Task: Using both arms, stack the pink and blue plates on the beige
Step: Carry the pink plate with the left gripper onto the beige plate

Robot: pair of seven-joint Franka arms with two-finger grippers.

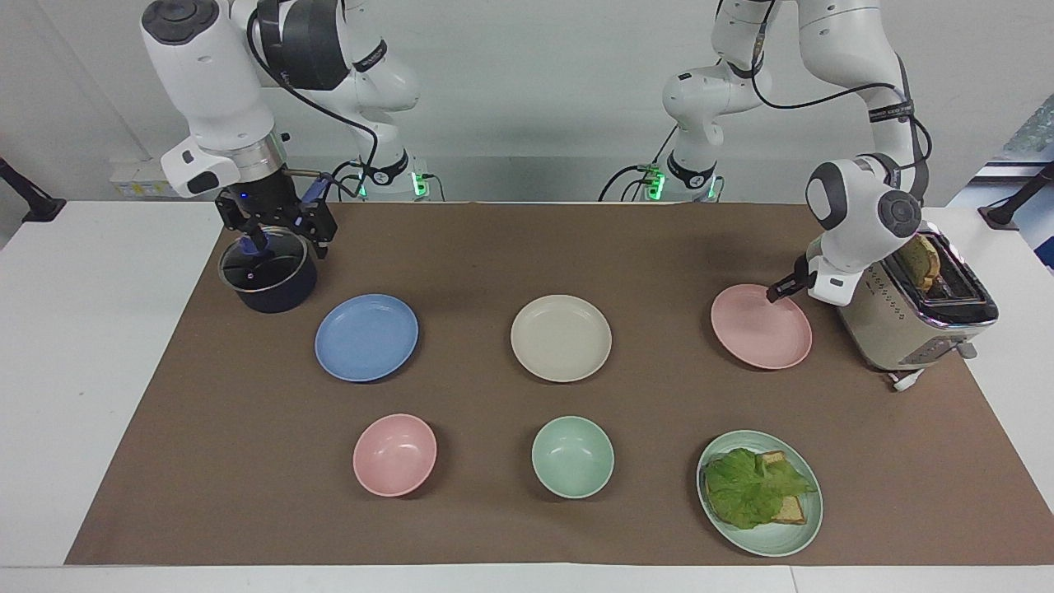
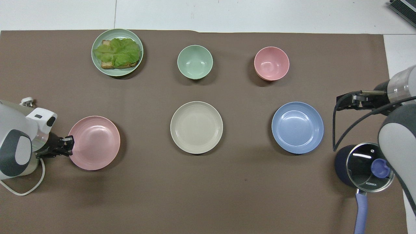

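Left gripper (image 1: pixel 780 290) sits at the rim of the pink plate (image 1: pixel 761 326), on the side toward the toaster (image 1: pixel 914 313). Fingers are pinched together on that rim; in the overhead view the gripper (image 2: pixel 66 145) meets the plate (image 2: pixel 94 143) at its edge. Whether the plate has left the mat cannot be told. The plate is at the left arm's end of the brown mat (image 1: pixel 527 247), just beside the toaster, which has bread in its slot.

Right gripper (image 1: pixel 276 226) hangs high over the mat, farther from the robots than the dark saucepan (image 1: pixel 268 284) with the glass lid, fingers spread wide, nothing between them. The saucepan stands near the mat's corner at the right arm's end, close to the robots.

Blue plate (image 1: pixel 366 337) lies flat on the mat, beside the saucepan and farther from the robots than it. Nothing touches it.

Beige plate (image 1: pixel 561 338) lies in the middle of the mat, between the blue and pink plates, well apart from both. Nothing on it.

Row along the mat's edge farthest from the robots: pink bowl (image 1: pixel 394 455), mint-green bowl (image 1: pixel 572 456), pale green plate (image 1: pixel 759 492) carrying toast under a lettuce leaf. All three stand apart from one another.
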